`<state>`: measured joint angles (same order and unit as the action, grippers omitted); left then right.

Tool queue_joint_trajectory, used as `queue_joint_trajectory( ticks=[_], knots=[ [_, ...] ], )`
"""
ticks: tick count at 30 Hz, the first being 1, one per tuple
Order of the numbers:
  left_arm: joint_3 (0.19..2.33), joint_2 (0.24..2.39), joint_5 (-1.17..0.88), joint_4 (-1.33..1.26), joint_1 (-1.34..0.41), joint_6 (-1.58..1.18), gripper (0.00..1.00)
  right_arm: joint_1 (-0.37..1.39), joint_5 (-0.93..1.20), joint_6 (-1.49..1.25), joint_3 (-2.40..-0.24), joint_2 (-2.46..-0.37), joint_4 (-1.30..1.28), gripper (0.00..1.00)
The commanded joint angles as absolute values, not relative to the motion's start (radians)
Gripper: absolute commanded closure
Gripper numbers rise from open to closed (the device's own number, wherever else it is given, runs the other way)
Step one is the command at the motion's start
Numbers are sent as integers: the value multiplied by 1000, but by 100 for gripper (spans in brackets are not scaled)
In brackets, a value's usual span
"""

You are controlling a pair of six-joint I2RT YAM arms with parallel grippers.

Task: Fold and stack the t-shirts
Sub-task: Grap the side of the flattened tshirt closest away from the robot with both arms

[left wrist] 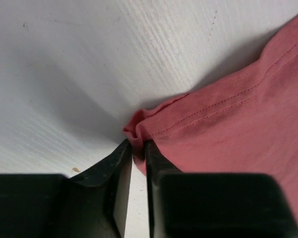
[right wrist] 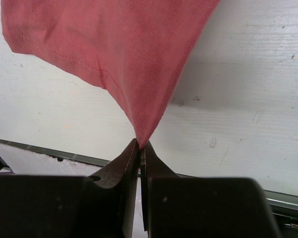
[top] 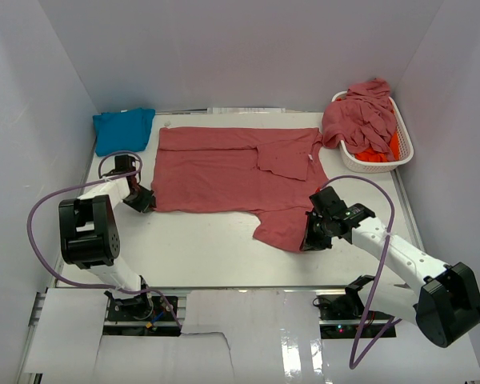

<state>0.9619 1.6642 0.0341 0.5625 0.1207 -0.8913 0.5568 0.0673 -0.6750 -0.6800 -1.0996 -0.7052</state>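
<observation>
A dusty rose-red t-shirt point(top: 224, 172) lies spread flat across the white table point(top: 200, 248), with its top part folded over. My left gripper point(top: 144, 200) is at the shirt's near left corner. In the left wrist view the jaws point(left wrist: 137, 148) pinch the bunched hem corner of the shirt point(left wrist: 228, 124). My right gripper point(top: 310, 238) is at the near right sleeve. In the right wrist view it point(right wrist: 140, 145) is shut on a point of the cloth point(right wrist: 114, 44), which is lifted off the table. A folded turquoise t-shirt point(top: 124, 128) lies at the back left.
A white slatted basket point(top: 368, 166) stands at the back right. It holds a heap of rose-red t-shirts point(top: 360, 116) and an orange one point(top: 380, 152). White walls close in the table on three sides. The table's near edge runs a little nearer to me than my right gripper.
</observation>
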Motion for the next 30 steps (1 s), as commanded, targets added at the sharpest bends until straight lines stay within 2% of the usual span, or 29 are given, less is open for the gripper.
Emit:
queue_joint_trajectory(
  ticks=[1, 2, 5, 6, 16, 30],
  knots=[
    [948, 1701, 55, 549, 124, -877, 75, 561, 74, -683, -713, -1103, -721, 92],
    [950, 1703, 52, 549, 124, -876, 82, 561, 71, -681, -719, -1106, -721, 92],
    [946, 1695, 43, 549, 124, -871, 92, 561, 69, -678, -748, -1112, -732, 92],
    [942, 1694, 41, 551, 124, -868, 100, 561, 68, -678, -762, -1115, -739, 92],
    [995, 1687, 51, 561, 124, -799, 100, 490, 141, -626, -948, -1144, -827, 92],
    [1106, 1704, 31, 606, 126, -805, 100, 338, 196, -483, -1081, -1313, -805, 92]
  ],
)
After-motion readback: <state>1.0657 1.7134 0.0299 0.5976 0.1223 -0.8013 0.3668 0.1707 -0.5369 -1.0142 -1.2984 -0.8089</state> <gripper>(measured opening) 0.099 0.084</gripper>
